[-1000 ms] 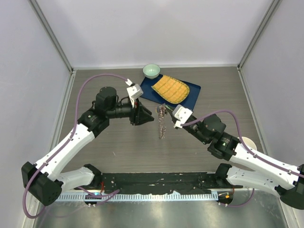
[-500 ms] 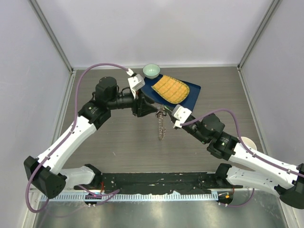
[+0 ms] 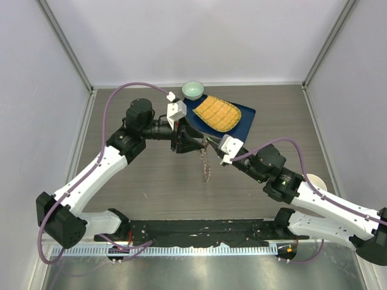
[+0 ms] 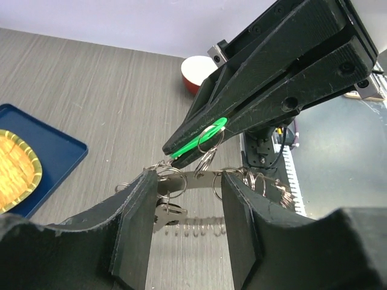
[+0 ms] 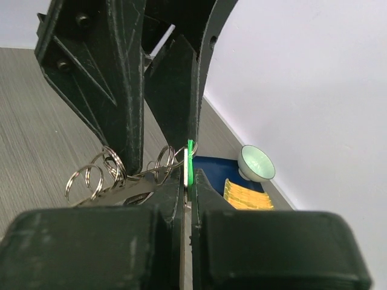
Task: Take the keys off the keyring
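Blue tray (image 3: 245, 116) holds yellow mat (image 3: 216, 113); keys (image 3: 207, 164) hang nearby.

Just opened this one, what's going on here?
Both arms meet in mid-air over the table. The right gripper is shut on what looks like a green key on the keyring, and the other keys dangle below it. The left gripper is open, its fingers straddling the keyring without clamping it.

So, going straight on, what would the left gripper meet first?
Most likely the keyring, stretched across at its open jaws; just behind is the right gripper, shut on a green key. Depth is unclear.
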Action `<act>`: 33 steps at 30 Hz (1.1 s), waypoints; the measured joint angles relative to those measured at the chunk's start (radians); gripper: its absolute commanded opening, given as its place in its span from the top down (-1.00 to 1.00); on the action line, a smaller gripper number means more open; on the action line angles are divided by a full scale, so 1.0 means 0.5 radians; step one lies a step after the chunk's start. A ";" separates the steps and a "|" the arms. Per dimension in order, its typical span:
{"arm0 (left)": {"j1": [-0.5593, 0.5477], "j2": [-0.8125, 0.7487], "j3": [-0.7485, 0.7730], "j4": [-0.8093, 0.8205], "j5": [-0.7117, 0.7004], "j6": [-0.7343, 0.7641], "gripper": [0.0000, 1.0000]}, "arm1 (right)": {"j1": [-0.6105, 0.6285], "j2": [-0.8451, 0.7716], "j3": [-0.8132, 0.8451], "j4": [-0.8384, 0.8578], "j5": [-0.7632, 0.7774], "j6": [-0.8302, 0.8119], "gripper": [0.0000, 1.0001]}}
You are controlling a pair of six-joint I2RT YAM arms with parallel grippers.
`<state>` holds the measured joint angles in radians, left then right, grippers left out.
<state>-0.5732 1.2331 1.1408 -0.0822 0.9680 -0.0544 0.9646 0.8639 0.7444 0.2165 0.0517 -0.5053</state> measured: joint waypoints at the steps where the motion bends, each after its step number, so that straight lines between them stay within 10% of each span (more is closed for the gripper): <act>1: 0.000 0.013 0.000 0.014 0.023 -0.005 0.03 | 0.000 -0.001 0.000 -0.002 -0.008 0.001 0.99; 11: 0.007 0.050 -0.002 0.159 0.195 -0.109 0.39 | 0.000 -0.027 0.000 -0.014 -0.034 0.014 0.99; 18: 0.011 0.072 -0.002 0.204 0.254 -0.174 0.98 | 0.000 -0.027 0.000 -0.018 -0.036 0.016 0.99; 33: 0.010 0.083 0.007 -0.012 0.047 -0.173 1.00 | -0.005 0.129 0.114 -0.192 0.058 -0.138 0.99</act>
<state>-0.5682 1.2747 1.1442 -0.0883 0.9913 -0.1410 0.9619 0.9283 0.8017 0.1207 0.0807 -0.5743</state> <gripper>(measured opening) 0.011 0.045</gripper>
